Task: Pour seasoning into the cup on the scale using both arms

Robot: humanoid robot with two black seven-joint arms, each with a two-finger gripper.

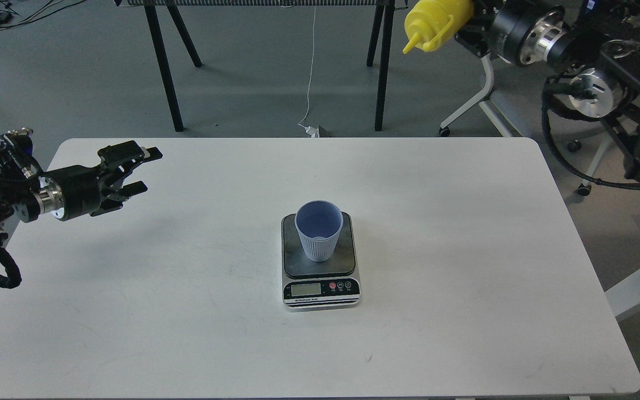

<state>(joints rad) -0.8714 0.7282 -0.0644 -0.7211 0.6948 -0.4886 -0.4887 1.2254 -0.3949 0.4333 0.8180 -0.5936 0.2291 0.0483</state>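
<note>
The light-blue ribbed cup (319, 230) stands upright on the dark plate of the scale (320, 289) at the middle of the white table (464, 278). It looks empty. My right gripper (473, 25) is at the top right, high above the table's far edge, shut on the yellow seasoning bottle (436, 21). The bottle lies tilted, its nozzle pointing down to the left, well away from the cup. My left gripper (141, 170) hovers open and empty over the table's far left corner.
A black-legged stand (378, 66) and grey office chairs (553, 94) are behind the table. A second white table edge (639, 283) is at the right. A white cable (310, 72) hangs to the floor behind.
</note>
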